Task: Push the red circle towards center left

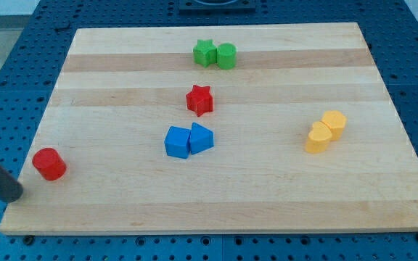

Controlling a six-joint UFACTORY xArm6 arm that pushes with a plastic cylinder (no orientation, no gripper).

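My tip (14, 194), a bare rod with no gripper, sits lower-left of the red circle (49, 164); I'd push it up the tabletop (267, 196).

Dark rod enters from view's left, slanted; my tip (13, 194) at bottom-left.

A pale wooden board (267, 203) lies on a blue perforated table (20, 65) under even light.

The dark rod runs off the view's left edge, so only its lower stretch and my tip (13, 194) show, near the red circle (49, 164).
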